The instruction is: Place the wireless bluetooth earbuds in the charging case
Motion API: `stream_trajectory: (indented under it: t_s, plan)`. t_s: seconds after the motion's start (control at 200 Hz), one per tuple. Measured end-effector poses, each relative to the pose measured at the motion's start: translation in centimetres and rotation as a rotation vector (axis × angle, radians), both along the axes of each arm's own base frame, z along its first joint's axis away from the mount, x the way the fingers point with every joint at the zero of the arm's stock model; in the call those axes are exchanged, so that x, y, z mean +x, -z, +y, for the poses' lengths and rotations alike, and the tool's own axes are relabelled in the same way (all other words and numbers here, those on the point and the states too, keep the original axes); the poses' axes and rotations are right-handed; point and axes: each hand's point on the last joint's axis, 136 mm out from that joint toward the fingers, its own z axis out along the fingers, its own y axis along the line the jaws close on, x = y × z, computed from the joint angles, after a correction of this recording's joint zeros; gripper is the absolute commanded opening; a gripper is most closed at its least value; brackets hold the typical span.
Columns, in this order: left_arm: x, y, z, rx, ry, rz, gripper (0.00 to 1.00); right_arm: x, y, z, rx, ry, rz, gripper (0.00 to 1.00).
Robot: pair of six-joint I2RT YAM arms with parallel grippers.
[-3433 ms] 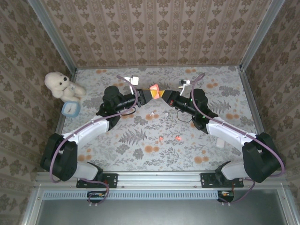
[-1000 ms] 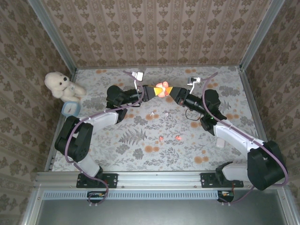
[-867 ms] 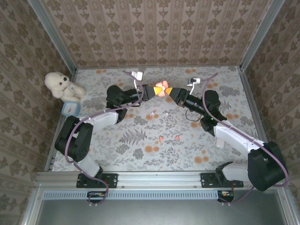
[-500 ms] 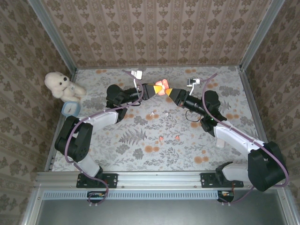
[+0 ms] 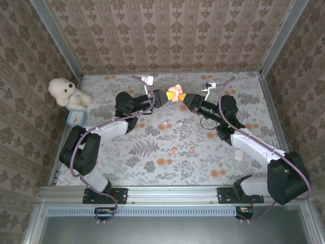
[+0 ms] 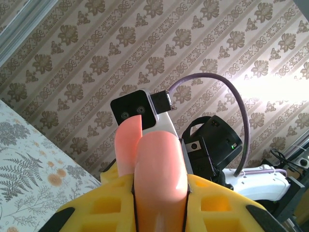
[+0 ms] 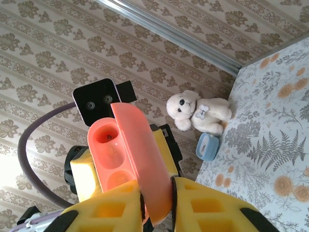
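Top view, grippers: we see the left gripper (image 5: 168, 95) and the right gripper (image 5: 181, 96) meeting in the air over the far middle of the table (image 5: 127, 168), with the pink charging case (image 5: 175, 91) between them.
Top view, earbuds: two orange-red earbuds (image 5: 193, 149) lie on the cloth nearer the arm bases, well apart from the case.
Left wrist view, claw: the yellow fingers (image 6: 106, 205) are clamped narrow on the case body, which stands upright between them.
Right wrist view, claw: the jaws pinch the lid (image 7: 145, 154), which is swung open; the two wells (image 7: 106, 137) look empty.
Step in hand: we judge it to be opening the case for loading.
Doing it well: we would turn the lid about its hinge rather than pull it, and hold the body firmly.
Next need: we would place the case wells-up near the earbuds.
Risk: the glossy shell may slip.
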Motion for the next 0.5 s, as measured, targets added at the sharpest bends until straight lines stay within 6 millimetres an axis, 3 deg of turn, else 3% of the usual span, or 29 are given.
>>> stream_trajectory:
  t_s: [0.27,0.5]
  plan:
    - [0.14,-0.10,0.03,-0.005,-0.009,0.000,0.00,0.06,0.00,-0.03,-0.002,0.002,0.002,0.09]
    - [0.20,0.03,0.01,-0.003,-0.014,-0.002,0.46,0.18,0.19,-0.02,-0.008,0.007,0.014,0.08]
